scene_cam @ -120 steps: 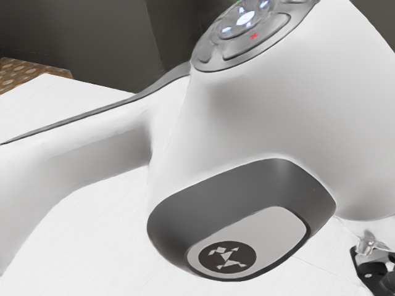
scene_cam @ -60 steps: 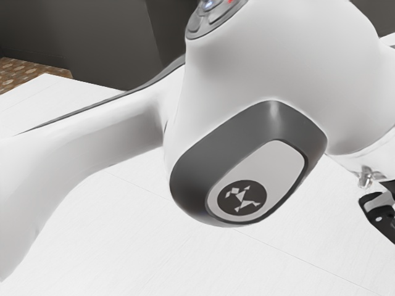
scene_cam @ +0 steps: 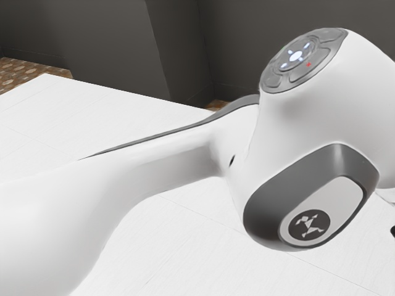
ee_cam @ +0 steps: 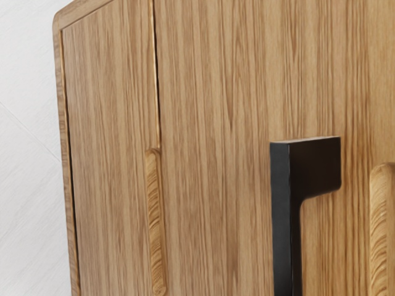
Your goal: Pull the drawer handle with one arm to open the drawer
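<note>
Wrist view: whether the hand is open or closed cannot be told. Close before it, a black drawer handle (ee_cam: 284, 216) stands out from an oak-grain drawer front (ee_cam: 216, 111), beside a narrower wooden panel (ee_cam: 108, 154). Exterior view: the white arm (scene_cam: 290, 135) stretches over the white tabletop (scene_cam: 80, 111).

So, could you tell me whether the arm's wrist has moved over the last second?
Yes, the wrist has shifted toward the exterior view's right, away from the wall corner.
</note>
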Motion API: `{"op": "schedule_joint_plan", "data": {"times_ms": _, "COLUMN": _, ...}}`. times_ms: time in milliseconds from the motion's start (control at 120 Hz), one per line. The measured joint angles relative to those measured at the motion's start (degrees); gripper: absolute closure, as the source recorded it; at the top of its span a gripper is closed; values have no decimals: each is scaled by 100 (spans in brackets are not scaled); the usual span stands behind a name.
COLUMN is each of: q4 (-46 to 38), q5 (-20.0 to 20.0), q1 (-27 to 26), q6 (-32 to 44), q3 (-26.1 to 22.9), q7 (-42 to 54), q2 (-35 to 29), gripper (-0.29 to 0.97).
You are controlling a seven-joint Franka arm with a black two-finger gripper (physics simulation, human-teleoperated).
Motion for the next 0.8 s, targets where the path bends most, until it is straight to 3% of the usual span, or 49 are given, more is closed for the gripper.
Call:
{"op": "schedule_joint_plan", "data": {"times_ms": 433, "q4": 16, "q5": -189, "q1": -3, "q6": 515, "q3": -2, "q7": -3, "q2": 551, "gripper": 0}}
{"op": "schedule_joint_plan", "data": {"times_ms": 800, "q4": -213, "q5": -183, "q1": 112, "q6": 593, "q3": -18, "q7": -3, "q2": 418, "gripper": 0}}
